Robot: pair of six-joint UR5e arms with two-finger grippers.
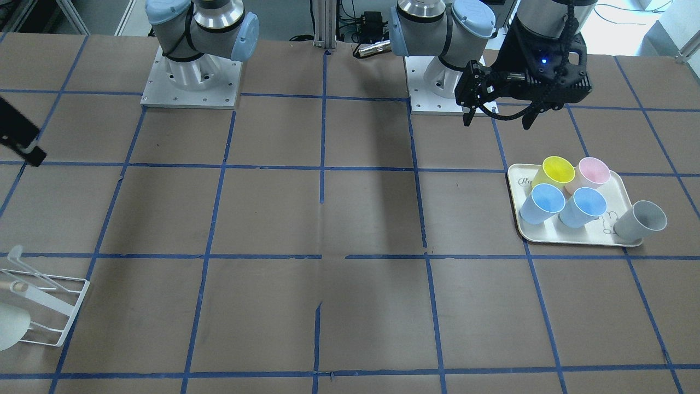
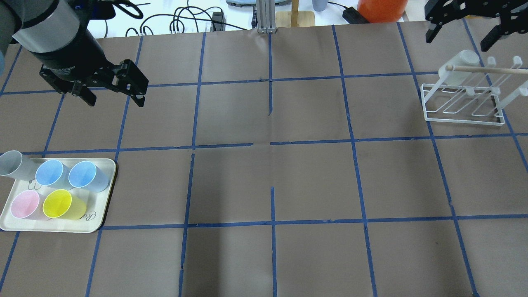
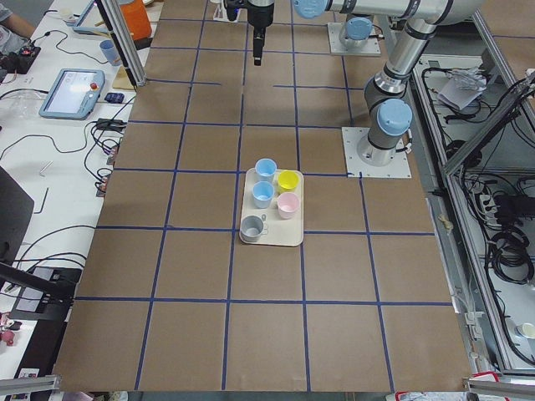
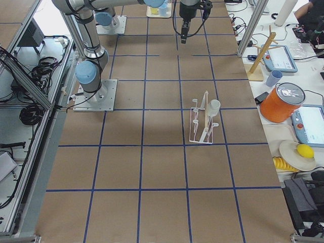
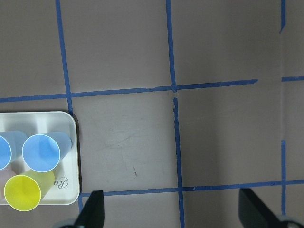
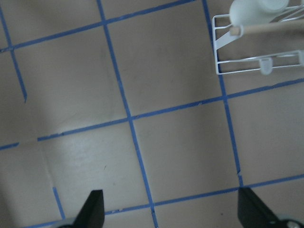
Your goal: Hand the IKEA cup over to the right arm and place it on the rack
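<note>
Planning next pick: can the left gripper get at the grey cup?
Probably yes: left gripper hangs open, nothing over the grey cup at the tray corner; neighbouring blue cup crowds one side.

The table [image 2: 313,177] has a matt brown, paper-like cover lined with blue tape [image 2: 222,145]. The IKEA cup [image 2: 458,64] looks like smooth, faintly translucent plastic. The rack [image 2: 464,121] is white coated wire with a bare wooden dowel [image 2: 486,69]. The tray [image 2: 62,225] is smooth cream plastic. The right arm [image 1: 210,38] is satin silver metal with light-blue caps [image 1: 244,35]. The left gripper [image 2: 115,103] and right gripper [image 2: 458,43] are matt black.
</note>
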